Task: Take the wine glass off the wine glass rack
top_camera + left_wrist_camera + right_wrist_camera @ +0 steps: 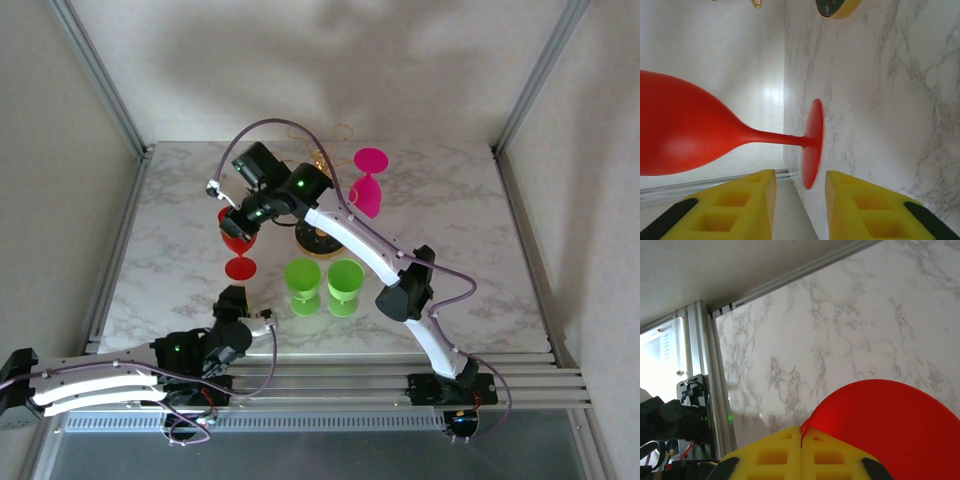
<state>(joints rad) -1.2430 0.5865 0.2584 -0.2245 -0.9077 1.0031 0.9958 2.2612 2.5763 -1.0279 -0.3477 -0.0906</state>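
1. Centre of the counter [480, 240]: the wine glass rack [318, 238] stands here, its gold wire loops reaching toward the far edge.
2. Right side of the rack: a pink glass [367, 190], foot up, blocks that flank.
3. Between the rack and the near edge: the left green glass [302, 280] and right green glass [346, 280] stand side by side, closing the direct approach.
4. The right arm [350, 235] crosses diagonally from the near right corner over the rack.
5. Left of the rack: the red wine glass [238, 238], with the right gripper [801, 430] closed on its rim.
6. The left gripper [800, 175], jaws apart, faces the red glass's foot.
7. Bare counter: the strip along the left edge, the far left corner, and the whole right side.
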